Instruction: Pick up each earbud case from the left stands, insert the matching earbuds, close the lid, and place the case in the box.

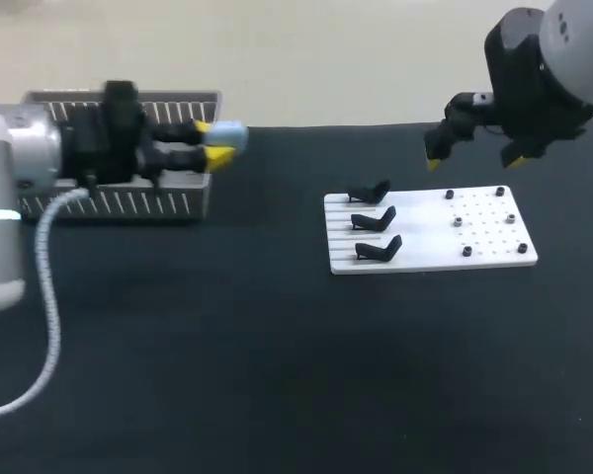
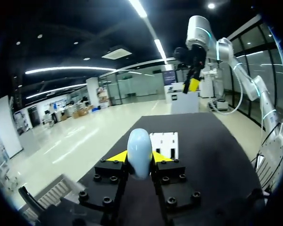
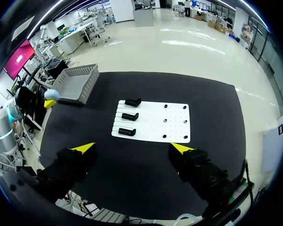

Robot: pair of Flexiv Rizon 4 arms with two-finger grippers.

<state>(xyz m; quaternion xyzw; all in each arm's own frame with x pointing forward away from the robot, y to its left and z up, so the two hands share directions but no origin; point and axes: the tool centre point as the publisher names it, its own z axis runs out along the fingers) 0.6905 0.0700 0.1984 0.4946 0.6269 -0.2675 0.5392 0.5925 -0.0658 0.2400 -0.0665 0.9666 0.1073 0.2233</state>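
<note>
A black table [image 1: 277, 375] carried a grey slatted box [image 1: 128, 203] at its left rear and a white board [image 1: 425, 242] right of the middle, with three black stands [image 1: 374, 219] in a column along the board's left edge and small pegs [image 1: 457, 221] dotted over its right part. The right gripper [image 1: 476, 156] hung above the board's far side, its yellow-tipped fingers spread wide apart. The left gripper [image 1: 215, 143] was clamped from both sides on a pale blue earbud case [image 1: 229, 133], lid closed, held just beside the box's right end.
</note>
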